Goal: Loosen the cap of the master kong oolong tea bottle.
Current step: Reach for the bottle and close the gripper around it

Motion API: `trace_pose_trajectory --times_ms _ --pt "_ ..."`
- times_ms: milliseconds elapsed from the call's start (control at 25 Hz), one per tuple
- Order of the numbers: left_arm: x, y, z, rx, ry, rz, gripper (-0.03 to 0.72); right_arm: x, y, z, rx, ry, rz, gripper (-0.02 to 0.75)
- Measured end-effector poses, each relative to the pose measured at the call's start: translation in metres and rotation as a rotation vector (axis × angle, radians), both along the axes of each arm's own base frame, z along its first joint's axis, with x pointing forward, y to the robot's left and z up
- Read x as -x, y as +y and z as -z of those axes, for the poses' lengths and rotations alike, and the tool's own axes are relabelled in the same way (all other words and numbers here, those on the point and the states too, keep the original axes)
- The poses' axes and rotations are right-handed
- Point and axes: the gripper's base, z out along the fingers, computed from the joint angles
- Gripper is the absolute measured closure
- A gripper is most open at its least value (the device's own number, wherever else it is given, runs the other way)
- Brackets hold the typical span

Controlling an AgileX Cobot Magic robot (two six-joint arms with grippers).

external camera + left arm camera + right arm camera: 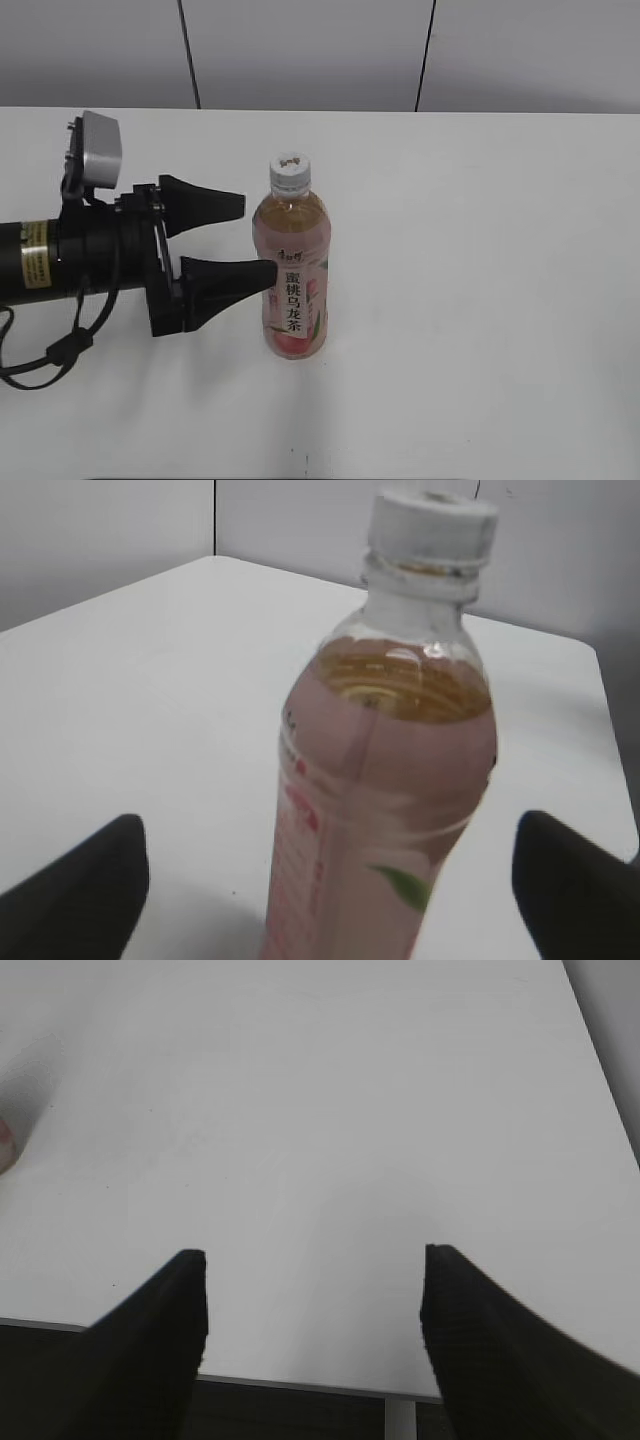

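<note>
Bottle (pixel 291 270) nearly full, heavy, slick: hold mid-label | cap (pixel 290 171) ribbed, grips well | left fingers (pixel 262 275) apart | right fingers (pixel 190 1290) apart, empty

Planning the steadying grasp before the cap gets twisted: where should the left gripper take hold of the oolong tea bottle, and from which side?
Probably the labelled mid-body of the oolong tea bottle, approached sideways from its left, where the open left gripper already faces it. The bottle stands upright and slim, leaving the cap free above.
</note>
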Motion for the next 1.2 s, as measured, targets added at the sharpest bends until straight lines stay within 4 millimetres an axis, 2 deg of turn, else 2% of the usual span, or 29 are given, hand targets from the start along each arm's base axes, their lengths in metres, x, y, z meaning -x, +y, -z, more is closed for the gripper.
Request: trace_pose_trajectory --times_ms 600,960,1200 --pt "0.008 -0.040 0.002 0.057 -0.009 -0.021 0.089 0.000 0.000 0.000 0.000 0.000 0.000 0.226" --pt "-0.010 -0.050 0.015 0.054 -0.012 -0.029 0.094 0.000 0.000 0.000 0.000 0.000 0.000 0.226" --pt "-0.011 -0.064 0.015 0.061 -0.024 0.006 0.096 0.000 0.000 0.000 0.000 0.000 0.000 0.226"
